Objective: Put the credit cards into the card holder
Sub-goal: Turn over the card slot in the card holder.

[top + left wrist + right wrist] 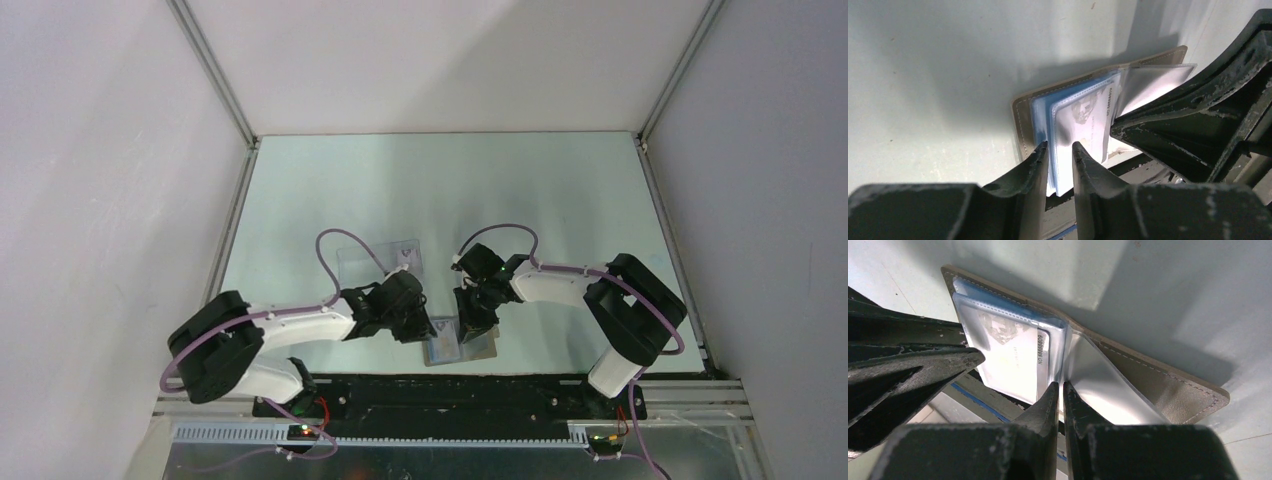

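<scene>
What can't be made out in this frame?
Left wrist view: the left gripper straddles the sleeved credit card; its fingers hide whether they pinch it.
Right wrist view: the right gripper is shut on a clear sleeve; stacked sleeves hide how many cards are in.
Top view: both grippers cover most of the card holder; how many cards lie in the clear box is too small to tell.

Left pincer (428,330), right pincer (470,335) crowd card holder (452,348), near edge; clear box (383,258) behind; far table (450,180) free.
</scene>
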Controlling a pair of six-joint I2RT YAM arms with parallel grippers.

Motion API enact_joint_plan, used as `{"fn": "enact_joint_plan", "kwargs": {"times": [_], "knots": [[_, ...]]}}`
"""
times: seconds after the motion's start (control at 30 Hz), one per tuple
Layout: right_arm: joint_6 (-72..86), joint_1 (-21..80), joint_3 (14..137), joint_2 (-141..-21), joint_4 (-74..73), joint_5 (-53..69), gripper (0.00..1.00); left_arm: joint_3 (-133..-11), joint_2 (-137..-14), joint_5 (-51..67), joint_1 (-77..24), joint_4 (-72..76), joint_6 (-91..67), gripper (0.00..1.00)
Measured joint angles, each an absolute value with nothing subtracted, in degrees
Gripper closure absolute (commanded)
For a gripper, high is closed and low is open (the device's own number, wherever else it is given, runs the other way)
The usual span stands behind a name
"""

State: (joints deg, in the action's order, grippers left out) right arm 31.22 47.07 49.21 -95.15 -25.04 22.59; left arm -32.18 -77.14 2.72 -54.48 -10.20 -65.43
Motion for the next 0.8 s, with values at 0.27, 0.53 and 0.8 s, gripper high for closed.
{"fn": "enact_joint_plan", "kwargs": {"times": [0.27, 0.53, 0.8], "knots": [[31.2, 47.1, 49.2, -95.2, -25.0, 23.0, 0.89, -35.0, -80.0, 2.7, -54.9, -10.5, -64.2, 0.86], [31.2, 46.8, 49.1, -95.0, -25.0, 23.2, 0.89, -36.1, -78.1, 2.3, -56.0, -10.4, -63.9, 0.92], [31.2, 45.7, 48.7, -91.1, -27.8, 22.9, 0.88, -37.9, -78.0, 2.7, -56.7, -10.5, -63.9, 0.81]]}}
